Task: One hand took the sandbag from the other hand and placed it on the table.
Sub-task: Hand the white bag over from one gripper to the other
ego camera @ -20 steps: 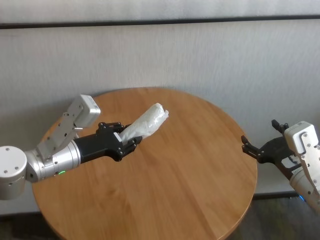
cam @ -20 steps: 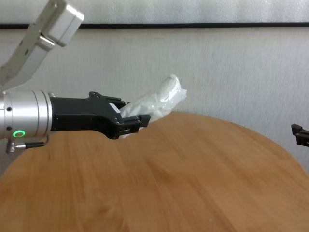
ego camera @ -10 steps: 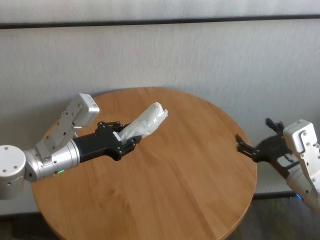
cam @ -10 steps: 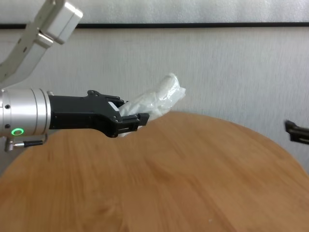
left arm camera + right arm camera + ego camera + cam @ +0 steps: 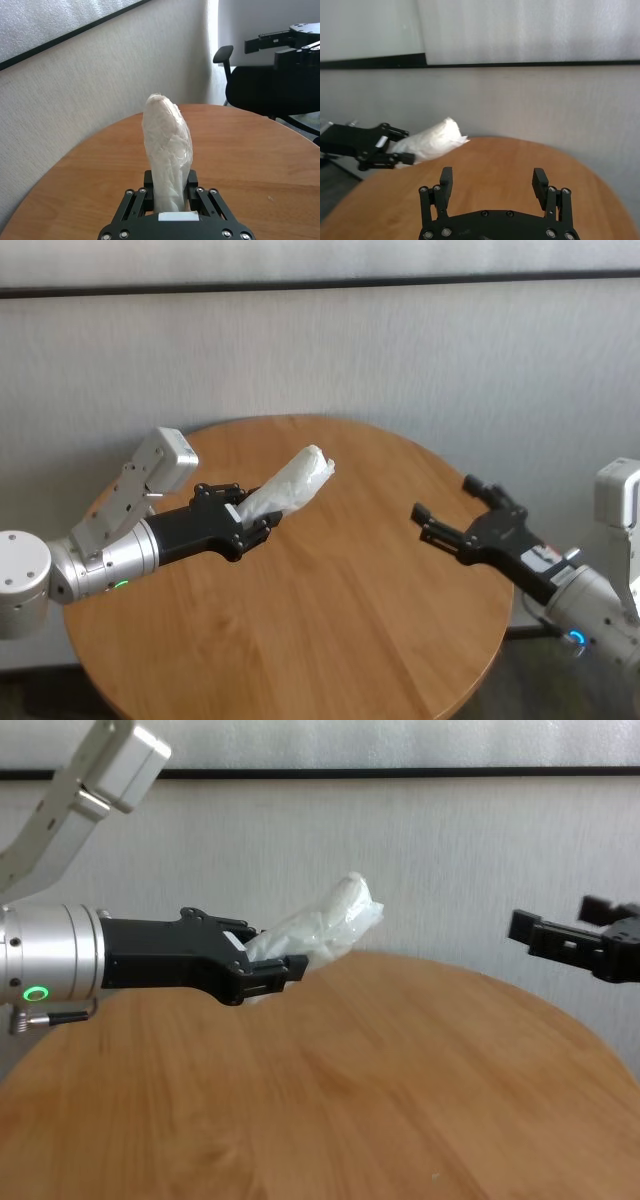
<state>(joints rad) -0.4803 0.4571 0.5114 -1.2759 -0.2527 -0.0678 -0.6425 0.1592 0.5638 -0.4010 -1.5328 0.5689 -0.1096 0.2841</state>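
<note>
Head view shows us the left gripper (image 5: pixel 243 524) clamped on the lower end of the sandbag (image 5: pixel 288 486), holding it above the left part of the round wooden table (image 5: pixel 330 620), clear of the top. The sandbag slants up and away from the gripper, its rounded free end pointing toward the wall; we see a soft white pouch of crinkled translucent plastic, and whatever fills it cannot be made out through the wrap. We find no label, brand or readable writing on it. The left wrist view shows the sandbag (image 5: pixel 167 150) rising straight out from between the closed fingers (image 5: pixel 191 181). The right gripper (image 5: pixel 447 522) hangs over the table's right edge, well apart from the sandbag, its fingers (image 5: pixel 540 182) spread wide with nothing between them, pointing toward the pouch. In the background stands a black office chair (image 5: pixel 260 85).
</note>
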